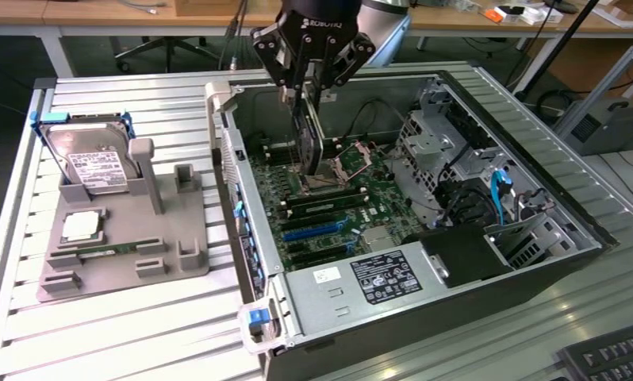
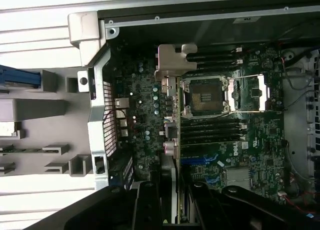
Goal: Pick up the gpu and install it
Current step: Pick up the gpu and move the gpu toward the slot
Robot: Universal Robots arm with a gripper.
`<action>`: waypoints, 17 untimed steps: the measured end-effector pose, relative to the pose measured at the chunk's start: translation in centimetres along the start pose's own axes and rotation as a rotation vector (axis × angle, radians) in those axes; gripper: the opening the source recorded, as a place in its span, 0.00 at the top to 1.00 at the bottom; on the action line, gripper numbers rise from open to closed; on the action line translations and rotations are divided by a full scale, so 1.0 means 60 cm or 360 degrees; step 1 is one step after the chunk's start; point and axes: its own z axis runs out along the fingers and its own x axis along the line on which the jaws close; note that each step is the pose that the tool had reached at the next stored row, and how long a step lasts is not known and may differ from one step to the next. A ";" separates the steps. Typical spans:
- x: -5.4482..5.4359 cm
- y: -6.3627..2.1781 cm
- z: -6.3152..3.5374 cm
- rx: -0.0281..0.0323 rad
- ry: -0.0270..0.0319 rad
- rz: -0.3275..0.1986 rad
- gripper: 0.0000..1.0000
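Note:
The gpu (image 1: 314, 135) is a thin dark card with a silvery bracket. It hangs edge-down inside the open computer case (image 1: 570, 230), above the motherboard (image 1: 343, 210) near the processor socket (image 2: 207, 95). My gripper (image 1: 308, 83) is shut on the card's upper edge. In the wrist view the gpu (image 2: 175, 120) runs edge-on away from my gripper (image 2: 176, 210). Its metal bracket (image 2: 172, 59) is at the far end, near the case's rear wall. The black fingers (image 2: 147, 205) sit on either side of the card.
A grey fixture (image 1: 174, 254) on the slatted table at the exterior view's left carries a hard drive (image 1: 94, 167), a processor chip (image 1: 82, 226) and a memory stick (image 1: 100, 252). Inside the case are the power supply (image 1: 385, 278), drive cages (image 1: 443, 151) and cables (image 1: 496, 190).

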 end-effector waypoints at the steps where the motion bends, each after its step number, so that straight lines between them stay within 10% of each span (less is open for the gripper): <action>1: -0.003 0.000 0.000 0.00005 -0.00001 0.0000 0.73; 17: -0.059 0.004 0.016 0.00078 -0.00003 -0.0016 0.73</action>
